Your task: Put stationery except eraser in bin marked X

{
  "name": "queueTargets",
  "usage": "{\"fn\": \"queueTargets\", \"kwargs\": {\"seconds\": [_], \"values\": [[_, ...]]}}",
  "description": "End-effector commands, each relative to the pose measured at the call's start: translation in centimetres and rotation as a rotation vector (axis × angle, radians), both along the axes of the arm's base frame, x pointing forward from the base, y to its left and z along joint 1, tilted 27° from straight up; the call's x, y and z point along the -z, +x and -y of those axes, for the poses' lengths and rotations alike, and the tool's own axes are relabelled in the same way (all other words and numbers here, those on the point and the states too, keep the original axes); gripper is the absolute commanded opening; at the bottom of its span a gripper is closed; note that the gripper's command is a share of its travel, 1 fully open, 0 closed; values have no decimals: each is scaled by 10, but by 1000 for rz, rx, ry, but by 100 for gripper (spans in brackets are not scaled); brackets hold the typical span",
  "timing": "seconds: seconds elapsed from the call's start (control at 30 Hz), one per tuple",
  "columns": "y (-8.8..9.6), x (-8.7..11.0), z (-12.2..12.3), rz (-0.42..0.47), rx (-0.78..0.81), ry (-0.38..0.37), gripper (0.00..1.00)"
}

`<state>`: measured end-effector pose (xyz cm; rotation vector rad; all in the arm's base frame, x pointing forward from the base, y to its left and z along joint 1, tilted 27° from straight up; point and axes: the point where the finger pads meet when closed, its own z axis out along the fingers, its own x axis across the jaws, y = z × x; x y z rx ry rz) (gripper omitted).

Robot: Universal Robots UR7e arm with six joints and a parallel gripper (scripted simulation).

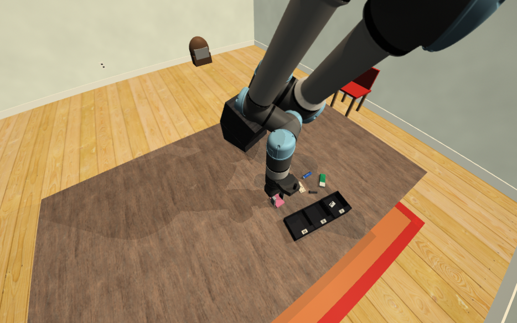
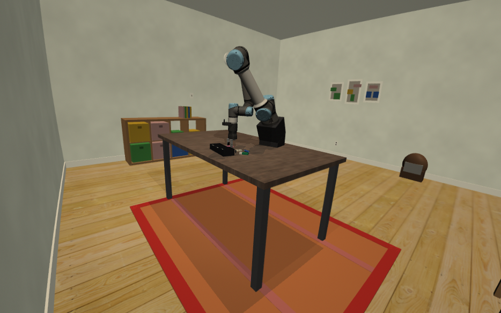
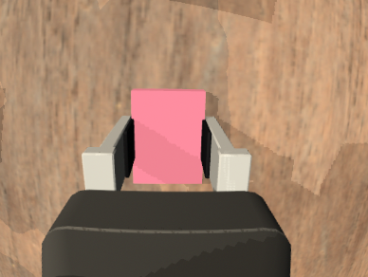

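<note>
Pink block [image 1: 279,201] [image 3: 168,138], one: low at the counter [image 1: 152,247] [image 2: 295,162] [image 3: 57,62], outside the black bins [image 1: 313,228] [image 2: 221,149]. Jaws: partly open, closed to block width, dark pads [image 3: 207,148] against both sides. Near the bins: blue cylinder [image 1: 306,175], green-and-white block [image 1: 322,180], small dark piece [image 1: 312,192], pale piece [image 1: 301,187], partly hidden. In one end compartment: white piece [image 1: 331,204], black-marked. Bin labels: too small to read.
</note>
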<state>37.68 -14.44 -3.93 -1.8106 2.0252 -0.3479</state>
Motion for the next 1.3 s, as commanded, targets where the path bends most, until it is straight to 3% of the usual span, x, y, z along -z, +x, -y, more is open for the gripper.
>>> {"fn": "queueTargets", "kwargs": {"seconds": [0.0, 0.47, 1.27], "values": [[-5, -11, 1, 1, 0, -1, 70], [-25, -50, 5, 1, -1, -1, 70], [-28, -56, 5, 1, -1, -1, 70]]}}
